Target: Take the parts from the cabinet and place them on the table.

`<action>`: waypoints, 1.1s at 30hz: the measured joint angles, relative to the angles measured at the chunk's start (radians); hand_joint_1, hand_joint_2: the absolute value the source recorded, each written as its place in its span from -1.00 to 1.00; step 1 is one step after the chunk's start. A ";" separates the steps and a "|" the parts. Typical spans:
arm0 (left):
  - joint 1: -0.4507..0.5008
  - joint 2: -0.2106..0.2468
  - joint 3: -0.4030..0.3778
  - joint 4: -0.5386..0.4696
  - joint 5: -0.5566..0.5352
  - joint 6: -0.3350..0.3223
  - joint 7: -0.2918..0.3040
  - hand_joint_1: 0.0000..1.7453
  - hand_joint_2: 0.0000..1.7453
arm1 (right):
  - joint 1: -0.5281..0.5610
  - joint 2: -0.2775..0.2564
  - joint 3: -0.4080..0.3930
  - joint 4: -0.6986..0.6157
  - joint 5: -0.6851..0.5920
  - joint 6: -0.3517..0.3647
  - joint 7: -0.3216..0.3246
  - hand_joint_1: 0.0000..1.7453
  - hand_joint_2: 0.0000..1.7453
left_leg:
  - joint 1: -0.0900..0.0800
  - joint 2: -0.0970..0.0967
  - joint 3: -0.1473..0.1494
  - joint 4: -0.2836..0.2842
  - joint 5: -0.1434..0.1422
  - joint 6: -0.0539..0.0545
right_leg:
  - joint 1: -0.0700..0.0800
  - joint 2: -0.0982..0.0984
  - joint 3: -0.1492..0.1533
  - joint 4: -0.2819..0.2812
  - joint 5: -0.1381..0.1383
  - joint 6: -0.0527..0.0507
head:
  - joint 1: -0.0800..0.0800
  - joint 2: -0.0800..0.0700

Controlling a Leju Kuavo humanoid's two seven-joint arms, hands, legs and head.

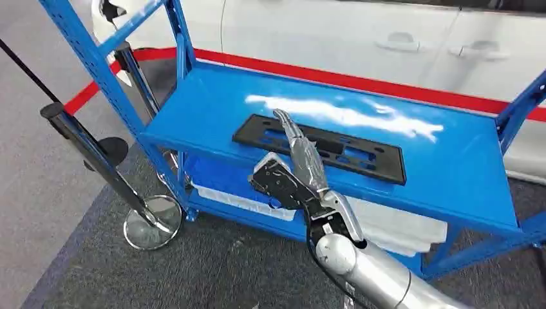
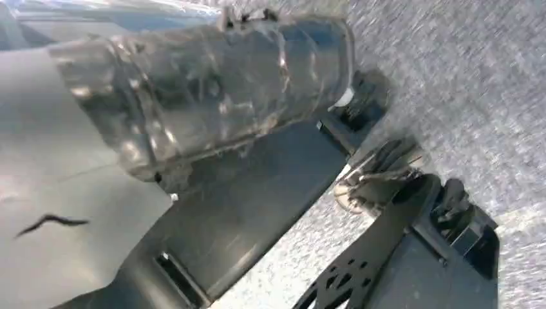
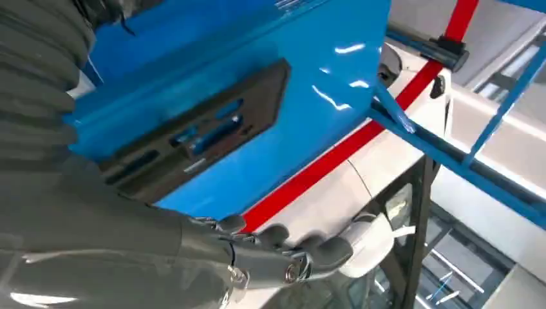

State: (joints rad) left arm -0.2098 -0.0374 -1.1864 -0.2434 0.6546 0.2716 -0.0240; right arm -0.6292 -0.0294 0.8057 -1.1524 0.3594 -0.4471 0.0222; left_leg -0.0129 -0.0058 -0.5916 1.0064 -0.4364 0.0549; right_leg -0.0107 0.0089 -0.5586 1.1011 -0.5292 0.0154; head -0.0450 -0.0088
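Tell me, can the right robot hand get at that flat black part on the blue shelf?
Probably yes. The right robot hand hangs open just above the black part, which lies flat and alone on the blue shelf, with nothing between them.

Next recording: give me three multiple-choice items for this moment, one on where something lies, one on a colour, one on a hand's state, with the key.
1. Where does the black slotted panel lie?
A. on the blue shelf's top level
B. on the grey carpet
C. in the right hand

2. What colour is the barrier belt behind the shelf?
A. yellow
B. red
C. green

3. How is the right hand at this moment?
A. gripping the panel
B. closed into a fist on nothing
C. fingers stretched out over the panel, holding nothing

Key: 1 A, the panel lies flat on the blue shelf in the head view. 2 B, a red belt runs between the shelf and the white car. 3 C, the right wrist view shows the fingers extended and empty.
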 joint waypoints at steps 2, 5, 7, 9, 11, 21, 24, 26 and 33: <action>-0.003 -0.003 0.000 0.000 -0.002 0.000 0.000 -1.00 -1.00 | -0.013 0.000 0.000 0.028 0.008 0.001 0.009 -1.00 1.00 | 0.000 0.000 0.006 0.000 -0.007 0.009 | 0.000 0.000 -0.086 0.136 -0.053 0.005 | -0.001 0.000; 0.005 -0.003 -0.001 0.000 -0.006 0.000 0.000 -1.00 -1.00 | -0.014 -0.003 0.000 0.073 0.029 0.008 0.029 -1.00 1.00 | -0.001 -0.003 0.022 0.003 -0.027 0.008 | 0.000 -0.001 -0.174 0.207 -0.040 0.017 | 0.000 0.000; 0.010 -0.003 -0.001 0.000 -0.008 0.000 0.000 -1.00 -1.00 | -0.021 -0.003 0.000 0.091 0.060 0.013 0.046 -1.00 1.00 | 0.000 -0.003 0.041 0.007 -0.043 0.006 | 0.000 -0.002 -0.134 0.073 0.064 0.014 | 0.000 0.000; 0.013 -0.005 -0.001 0.000 -0.018 0.000 0.001 -1.00 -1.00 | -0.027 -0.004 0.001 0.119 0.117 0.016 0.069 -1.00 1.00 | 0.000 -0.003 0.047 0.007 -0.060 -0.001 | 0.003 -0.005 -0.096 -0.039 0.118 0.002 | -0.001 0.000; 0.005 -0.005 -0.001 0.000 -0.020 -0.001 0.005 -1.00 -1.00 | -0.031 -0.004 0.005 0.138 0.149 0.021 0.085 -1.00 1.00 | -0.002 -0.003 0.048 0.010 -0.067 -0.013 | 0.011 -0.008 -0.092 -0.060 0.102 -0.009 | -0.003 0.000; 0.005 -0.005 -0.001 0.000 -0.052 0.001 0.006 -1.00 -1.00 | -0.032 -0.006 0.023 0.227 0.285 0.066 0.147 -1.00 1.00 | 0.019 0.001 -0.124 0.273 -0.139 -0.059 | 0.000 -0.006 -0.039 -0.079 0.083 -0.037 | -0.012 0.000; 0.007 -0.005 -0.001 0.000 -0.058 0.002 0.010 -1.00 -1.00 | -0.031 -0.006 0.023 0.250 0.308 0.069 0.155 -1.00 1.00 | 0.026 0.001 -0.045 0.031 0.024 -0.058 | -0.002 -0.003 -0.014 -0.077 0.062 -0.027 | -0.012 0.000; 0.007 -0.005 -0.001 0.000 -0.059 0.002 0.010 -1.00 -1.00 | -0.032 -0.006 0.024 0.267 0.307 0.083 0.157 -1.00 1.00 | 0.014 0.001 -0.044 0.006 -0.016 -0.053 | -0.001 -0.002 -0.018 -0.078 0.062 -0.018 | -0.013 0.000; 0.009 -0.005 -0.001 0.000 -0.079 -0.003 0.021 -1.00 -1.00 | -0.024 -0.005 0.027 0.309 0.196 0.214 0.096 -1.00 1.00 | 0.015 0.000 -0.017 0.000 0.006 -0.014 | 0.000 -0.005 -0.100 0.104 -0.039 0.011 | -0.009 0.000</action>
State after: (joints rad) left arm -0.2007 -0.0423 -1.1875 -0.2434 0.5753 0.2686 -0.0031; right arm -0.6532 -0.0343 0.8324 -0.8439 0.5558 -0.2336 0.1179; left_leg 0.0022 -0.0062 -0.6088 1.0066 -0.4308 0.0411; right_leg -0.0109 0.0036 -0.6582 1.2047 -0.5684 0.0269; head -0.0538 -0.0088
